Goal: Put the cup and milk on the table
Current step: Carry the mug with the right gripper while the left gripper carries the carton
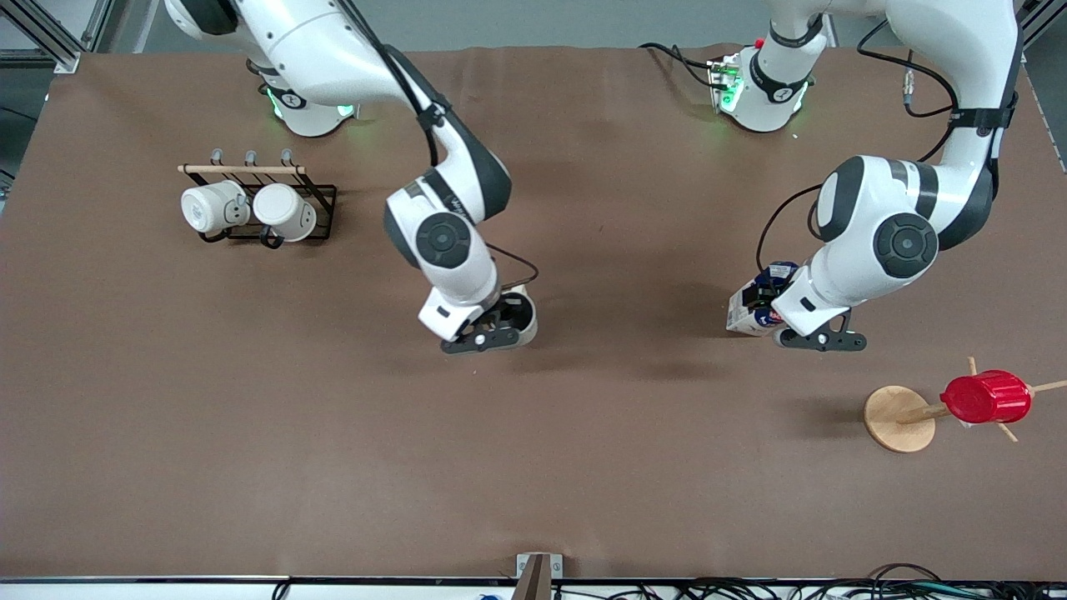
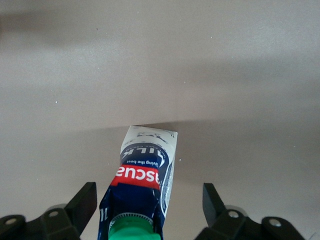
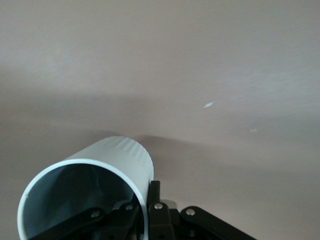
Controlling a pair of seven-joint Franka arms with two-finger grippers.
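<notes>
The cup (image 1: 523, 315) is off-white with a grey inside and sits low over the middle of the brown table (image 1: 250, 417). My right gripper (image 1: 500, 323) is shut on its rim. In the right wrist view one finger is inside the cup (image 3: 100, 170) and one finger (image 3: 155, 192) is outside, with my right gripper (image 3: 146, 197) pinching the wall. The blue-and-white milk (image 1: 750, 307) stands on the table toward the left arm's end. My left gripper (image 1: 775, 315) is open around its top. In the left wrist view the milk (image 2: 145, 165) sits between the spread fingers (image 2: 86, 199) of my left gripper (image 2: 149, 191), untouched.
A black rack (image 1: 321, 212) with two white mugs (image 1: 250, 208) stands toward the right arm's end. A wooden stand (image 1: 896, 418) bearing a red ribbed cup (image 1: 985, 397) is nearer the front camera than the milk. A small bracket (image 1: 535, 573) sits at the table's front edge.
</notes>
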